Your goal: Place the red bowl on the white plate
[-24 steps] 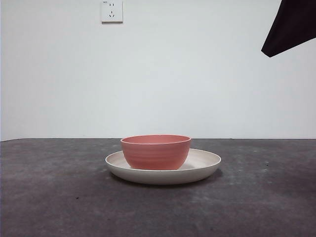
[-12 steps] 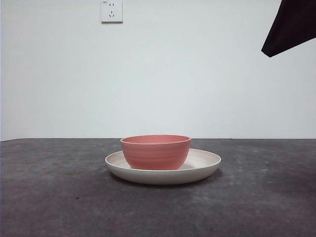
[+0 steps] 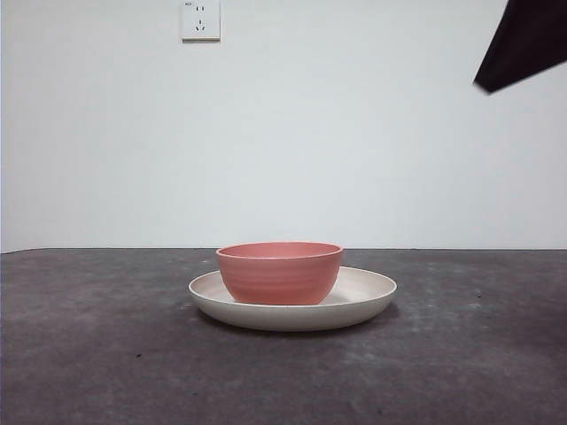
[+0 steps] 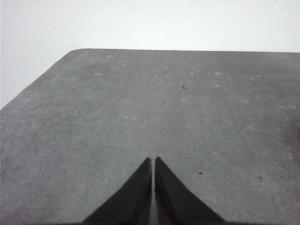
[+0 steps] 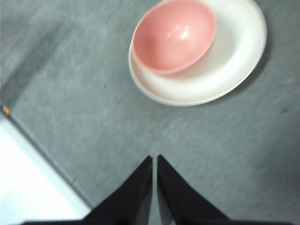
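Right gripper (image 5: 154, 159) risen slightly, jaws together, off to the right of red bowl (image 3: 280, 272) on white plate (image 3: 368, 297), left gripper (image 4: 153, 161) closed

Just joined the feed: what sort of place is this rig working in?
Probably a bare test bench, not a kitchen: a dark grey table, a blank white wall with a socket, and only the red bowl on the white plate.

Left gripper (image 4: 153, 161): jaws closed tip to tip, holding nothing, rising from bottom center of its wrist view. Right gripper (image 5: 154, 160): same, jaws pressed together, nothing between them. Front view: one arm (image 3: 524, 40) shows as a dark wedge in the upper right corner.
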### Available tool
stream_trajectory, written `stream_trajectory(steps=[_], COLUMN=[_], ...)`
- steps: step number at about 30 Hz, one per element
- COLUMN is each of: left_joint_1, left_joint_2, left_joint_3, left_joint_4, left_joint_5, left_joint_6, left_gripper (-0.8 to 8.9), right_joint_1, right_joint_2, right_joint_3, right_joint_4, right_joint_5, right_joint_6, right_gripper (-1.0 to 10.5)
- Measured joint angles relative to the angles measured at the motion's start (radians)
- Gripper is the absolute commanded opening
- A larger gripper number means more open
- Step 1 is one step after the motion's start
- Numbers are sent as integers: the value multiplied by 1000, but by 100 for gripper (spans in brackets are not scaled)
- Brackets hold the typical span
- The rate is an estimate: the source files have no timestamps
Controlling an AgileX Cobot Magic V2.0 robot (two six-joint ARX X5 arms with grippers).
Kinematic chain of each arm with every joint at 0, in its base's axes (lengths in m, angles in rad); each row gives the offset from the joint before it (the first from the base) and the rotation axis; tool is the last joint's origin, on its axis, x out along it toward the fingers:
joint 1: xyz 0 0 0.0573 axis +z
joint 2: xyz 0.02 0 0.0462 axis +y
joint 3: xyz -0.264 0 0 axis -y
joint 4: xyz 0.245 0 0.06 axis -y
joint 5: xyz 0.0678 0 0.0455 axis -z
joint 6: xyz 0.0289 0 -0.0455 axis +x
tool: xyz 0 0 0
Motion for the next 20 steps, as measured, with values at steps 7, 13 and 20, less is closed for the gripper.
stream_trajectory(steps=[7, 13, 20], left_joint_1=[0, 0, 0], left_joint_2=[0, 0, 0], left_joint_3=[0, 0, 0], left_joint_4=[0, 0, 0], left_joint_5=[0, 0, 0], left_joint_6=[0, 0, 0], left_gripper=[11, 11, 12], right_joint_1=[-259, -516, -581], right_joint_2=[-222, -469, -720], right_joint_3=[-29, -214, -505], right_joint_4=[130, 336, 509], right_joint_5=[4, 46, 136], right_joint_6=[-31, -71, -73], right_gripper=[11, 11, 11])
